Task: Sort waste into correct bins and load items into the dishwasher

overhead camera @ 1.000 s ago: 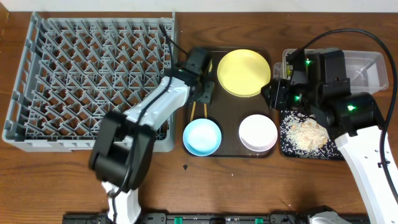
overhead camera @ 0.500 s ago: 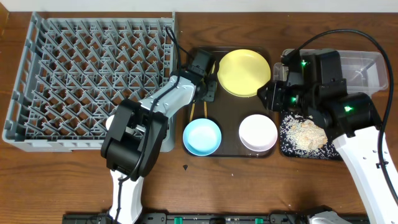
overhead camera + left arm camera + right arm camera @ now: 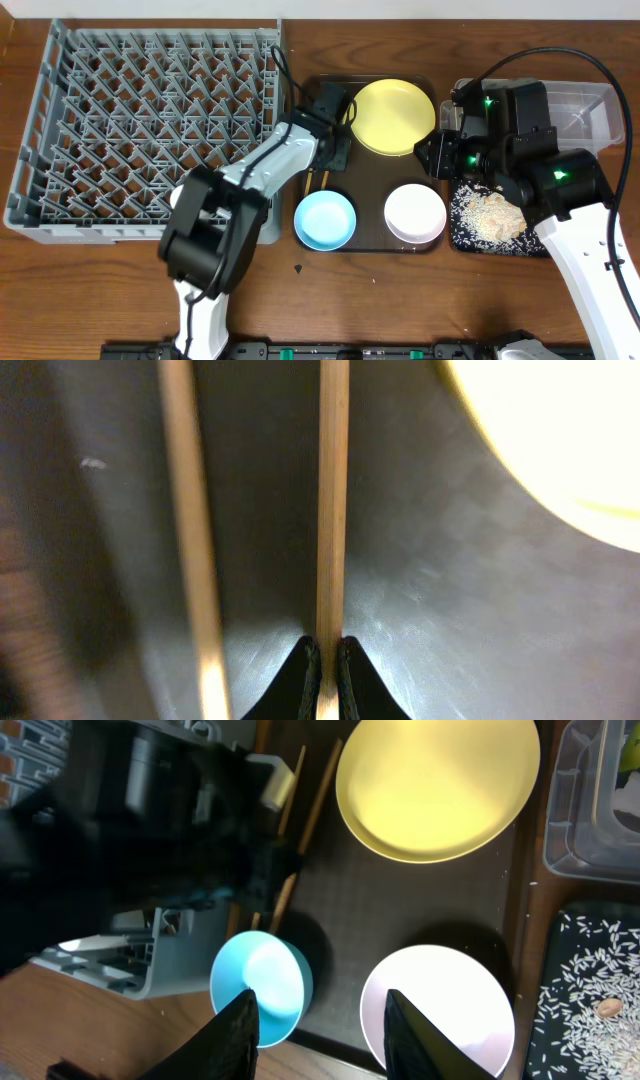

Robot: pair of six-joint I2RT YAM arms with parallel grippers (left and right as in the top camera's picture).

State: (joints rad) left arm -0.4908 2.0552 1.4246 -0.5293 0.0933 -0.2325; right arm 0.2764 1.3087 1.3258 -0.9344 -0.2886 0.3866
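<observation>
on the tray (image 3: 370,172), left claw (image 3: 328,650), wider before, now seemingly tight around a chopstick (image 3: 333,510)

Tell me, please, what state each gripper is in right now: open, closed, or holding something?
Left gripper: closed on one wooden chopstick.
Right gripper: open, holding nothing.
</observation>
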